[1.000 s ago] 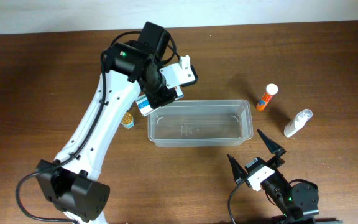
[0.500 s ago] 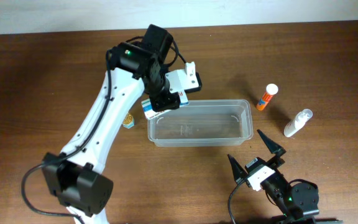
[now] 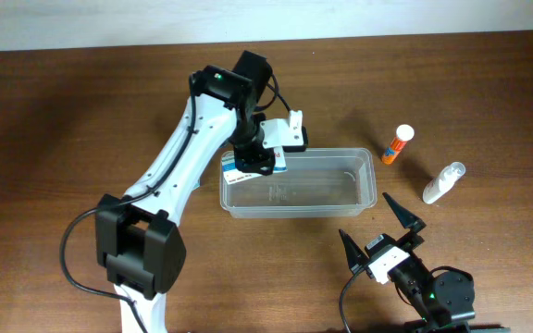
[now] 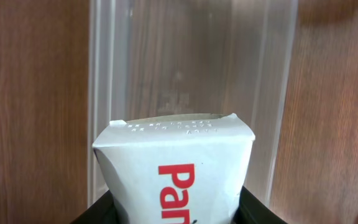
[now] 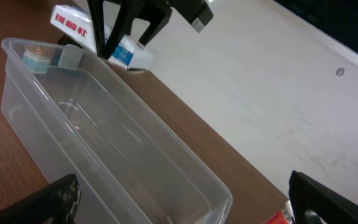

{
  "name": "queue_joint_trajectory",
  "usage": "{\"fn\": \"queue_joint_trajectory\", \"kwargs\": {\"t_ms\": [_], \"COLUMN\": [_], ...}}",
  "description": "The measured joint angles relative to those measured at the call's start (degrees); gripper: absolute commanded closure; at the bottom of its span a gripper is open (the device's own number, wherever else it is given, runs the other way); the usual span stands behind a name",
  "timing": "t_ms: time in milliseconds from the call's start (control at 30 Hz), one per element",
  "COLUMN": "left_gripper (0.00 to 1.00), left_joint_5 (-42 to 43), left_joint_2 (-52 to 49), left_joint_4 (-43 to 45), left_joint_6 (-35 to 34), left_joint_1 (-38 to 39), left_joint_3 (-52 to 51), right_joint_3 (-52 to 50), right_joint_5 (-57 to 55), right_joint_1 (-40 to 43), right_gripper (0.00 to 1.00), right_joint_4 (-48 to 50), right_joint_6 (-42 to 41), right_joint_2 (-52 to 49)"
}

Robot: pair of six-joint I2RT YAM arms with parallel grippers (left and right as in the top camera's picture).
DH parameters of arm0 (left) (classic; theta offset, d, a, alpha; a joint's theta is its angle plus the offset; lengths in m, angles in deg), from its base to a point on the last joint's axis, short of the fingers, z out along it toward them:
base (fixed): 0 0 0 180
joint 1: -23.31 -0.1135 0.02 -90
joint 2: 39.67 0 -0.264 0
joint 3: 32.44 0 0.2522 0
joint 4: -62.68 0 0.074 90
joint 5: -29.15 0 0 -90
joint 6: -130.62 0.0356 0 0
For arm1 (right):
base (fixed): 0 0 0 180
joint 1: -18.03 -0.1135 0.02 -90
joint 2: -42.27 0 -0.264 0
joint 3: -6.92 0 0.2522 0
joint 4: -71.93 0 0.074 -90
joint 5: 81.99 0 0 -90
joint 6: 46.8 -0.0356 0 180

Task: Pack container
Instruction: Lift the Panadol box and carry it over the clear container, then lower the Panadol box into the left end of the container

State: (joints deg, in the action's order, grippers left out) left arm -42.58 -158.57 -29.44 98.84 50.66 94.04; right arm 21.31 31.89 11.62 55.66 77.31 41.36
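Compared with the earlier overhead frames, the white left arm (image 3: 188, 153) is reaching further right, so its load is now hanging over the left end of the tub, no longer over the bare brown wooden table (image 3: 63, 111) beside it. The clear rectangular plastic container (image 3: 322, 188) with rounded corners is sitting at the middle of the table with its long side running left to right, and its interior is showing empty in all three views. The left gripper (image 3: 255, 165) is clamping a white cardboard carton (image 4: 176, 168) with red and blue print, and the left wrist view is showing the carton's folded end over the near end of the tub. The carton is not yet resting inside. The right gripper (image 3: 364, 215) is idling just in front of the container's right corner, its jaws spread wide and holding nothing. A white plastic spray bottle (image 3: 443, 182) and an orange-and-white tube (image 3: 397, 144) with a white cap are lying on the table to the right of the container, near each other and apart from it. Judging from this layout, packing is only beginning: no item is inside yet, the carton is awaiting lowering and release, and the bottle and tube appear to be remaining for later transfer.
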Motion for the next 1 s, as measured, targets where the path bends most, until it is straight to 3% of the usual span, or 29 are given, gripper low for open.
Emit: {"fn": "queue_joint_trajectory", "kwargs": {"t_ms": [1000], "left_gripper": [0.57], "left_joint_5": [0.9], "left_joint_2": [-6.9], "left_joint_4": [2.1], "left_joint_6": [3.7], "left_joint_1": [1.4], "left_joint_3": [0.0], "right_joint_3": [0.0], "right_joint_5": [0.0], "right_joint_1": [0.0], "right_gripper": [0.02], "right_joint_4": [0.0], "right_joint_6": [0.0], "right_joint_2": [0.0]}}
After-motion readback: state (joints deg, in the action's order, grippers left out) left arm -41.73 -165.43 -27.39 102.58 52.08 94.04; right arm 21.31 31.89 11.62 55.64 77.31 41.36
